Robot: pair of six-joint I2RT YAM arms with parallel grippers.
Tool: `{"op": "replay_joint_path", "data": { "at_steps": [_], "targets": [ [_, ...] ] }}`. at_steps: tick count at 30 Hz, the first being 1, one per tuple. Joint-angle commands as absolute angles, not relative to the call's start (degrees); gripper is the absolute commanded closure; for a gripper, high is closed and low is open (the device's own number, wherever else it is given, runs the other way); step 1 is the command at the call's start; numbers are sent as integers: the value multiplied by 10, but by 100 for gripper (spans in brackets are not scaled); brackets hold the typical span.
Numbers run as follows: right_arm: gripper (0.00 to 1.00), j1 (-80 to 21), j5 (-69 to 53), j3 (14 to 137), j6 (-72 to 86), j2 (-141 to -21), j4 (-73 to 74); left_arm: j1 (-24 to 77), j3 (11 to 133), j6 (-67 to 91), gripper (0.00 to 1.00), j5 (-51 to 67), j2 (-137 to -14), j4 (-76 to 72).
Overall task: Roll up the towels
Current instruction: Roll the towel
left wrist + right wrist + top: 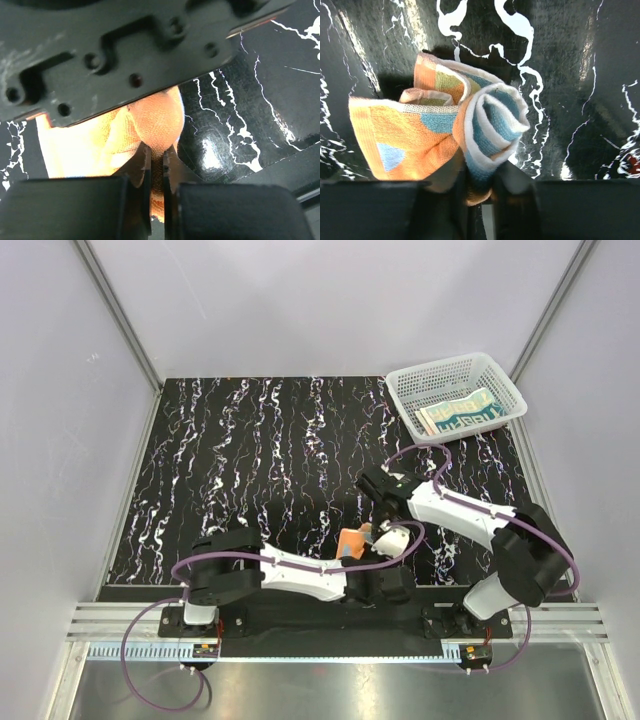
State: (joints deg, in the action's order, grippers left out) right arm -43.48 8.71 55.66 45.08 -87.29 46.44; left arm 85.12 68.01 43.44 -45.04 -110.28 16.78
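The orange towel (351,541) lies on the black marbled table (250,460) at about 5 o'clock, near the front edge, between the two arms. It is partly rolled: in the right wrist view one end is wound into a spiral of blue and white, and the rest spreads to 9 o'clock with its coloured patches showing.

The left gripper (157,165) is clenched on a fold of this towel, and the cloth is pinched tightly between its two fingers. The right gripper (481,192) is opening at the bottom of the rolled end and appears not to hold it (the cloth hides the contact, so I am not fully sure).

The cream towel (460,412) with teal letters lies inside the white basket (440,372) at 1 o'clock.
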Motion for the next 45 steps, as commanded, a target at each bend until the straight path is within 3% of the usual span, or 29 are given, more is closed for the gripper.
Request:
{"op": "replay_joint_path", "data": {
  "at_steps": [1,2,4,9,15,18,24,27,32,36,42,45],
  "targets": [
    [66,-404,55,567,438,-841,493,824,650,481,100,-389,-1100,161],
    [44,-393,54,569,434,-836,495,823,643,483,100,-387,-1094,156],
    [29,-357,61,578,419,-820,507,823,635,484,100,-379,-1086,147],
    [18,-268,76,614,380,-793,537,817,595,492,100,-359,-1053,117],
    [18,-172,42,613,373,-739,515,788,511,538,100,-298,-1004,64],
    [19,-169,2,578,377,-716,466,753,428,572,100,-248,-949,-46],
    [21,-170,-230,428,401,-630,287,670,213,652,100,-111,-889,-315],
    [21,-170,-314,333,437,-588,170,639,157,688,100,-68,-910,-428],
    [21,-199,-334,226,475,-552,60,585,82,755,100,15,-1053,-710],
    [21,-243,-307,183,504,-589,-66,553,75,825,100,79,-1220,-954],
    [21,-331,-238,199,510,-759,-191,548,76,805,100,85,-1208,-942],
    [26,-337,-229,208,521,-839,-264,548,61,806,100,86,-1185,-936]
  ]
}}
